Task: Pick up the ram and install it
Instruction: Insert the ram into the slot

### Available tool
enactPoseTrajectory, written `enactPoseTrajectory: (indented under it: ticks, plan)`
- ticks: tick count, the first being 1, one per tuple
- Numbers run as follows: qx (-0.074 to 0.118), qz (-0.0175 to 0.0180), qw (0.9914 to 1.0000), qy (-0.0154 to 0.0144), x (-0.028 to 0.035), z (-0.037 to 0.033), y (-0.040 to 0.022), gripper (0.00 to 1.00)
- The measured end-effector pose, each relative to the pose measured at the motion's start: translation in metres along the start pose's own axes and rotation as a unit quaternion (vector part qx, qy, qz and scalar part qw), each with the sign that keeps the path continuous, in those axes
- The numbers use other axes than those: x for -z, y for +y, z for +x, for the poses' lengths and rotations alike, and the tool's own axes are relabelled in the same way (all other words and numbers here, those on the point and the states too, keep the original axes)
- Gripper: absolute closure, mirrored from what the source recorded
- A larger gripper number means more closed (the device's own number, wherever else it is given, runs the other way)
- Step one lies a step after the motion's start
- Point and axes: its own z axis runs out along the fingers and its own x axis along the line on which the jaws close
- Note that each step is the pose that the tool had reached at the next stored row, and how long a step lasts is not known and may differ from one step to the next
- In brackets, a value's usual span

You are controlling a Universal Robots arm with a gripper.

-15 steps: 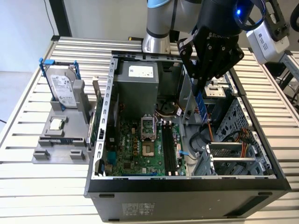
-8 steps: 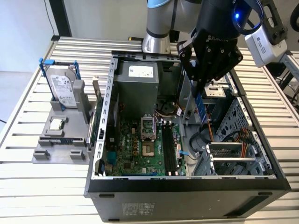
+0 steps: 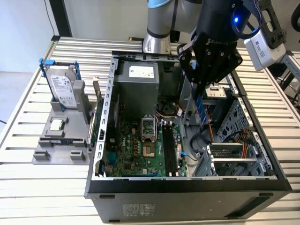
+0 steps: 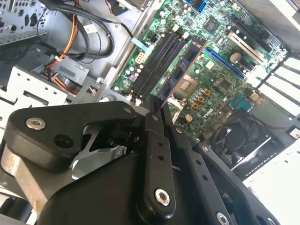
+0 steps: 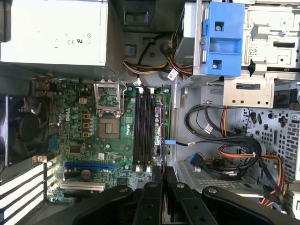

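Observation:
My gripper [image 3: 199, 91] is shut on the ram [image 3: 201, 110], a narrow blue board hanging downward from the fingers above the open computer case. In the second wrist view the ram [image 4: 182, 69] juts out from the fingers [image 4: 154, 123] with its black chips showing. It hovers over the motherboard, beside the long black memory slots [image 4: 157, 63]. In the first wrist view the ram [image 5: 162, 136] appears edge-on as a thin line. It runs along the side of the slots [image 5: 143, 131] nearest the drive bays. It is apart from the board, not seated.
A silver hard drive [image 3: 63, 88] stands in a grey holder on the exterior view's left. Inside the case [image 3: 187, 185] are the power supply [image 3: 137, 78], an open CPU socket [image 5: 108, 126], a fan [image 5: 23, 131], orange and black cables [image 5: 229, 152] and a blue drive caddy [image 5: 224, 37].

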Motion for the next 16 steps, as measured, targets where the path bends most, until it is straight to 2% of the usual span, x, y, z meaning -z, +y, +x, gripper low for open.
enactPoseTrajectory:
  ticks: [7, 16]
  plan:
    - [0.000, 0.0000, 1.00000, -0.0003, -0.0023, 0.0000, 0.0000, 1.00]
    - [0.001, 0.0000, 1.00000, -0.0029, -0.0096, -0.0001, 0.0002, 1.00]
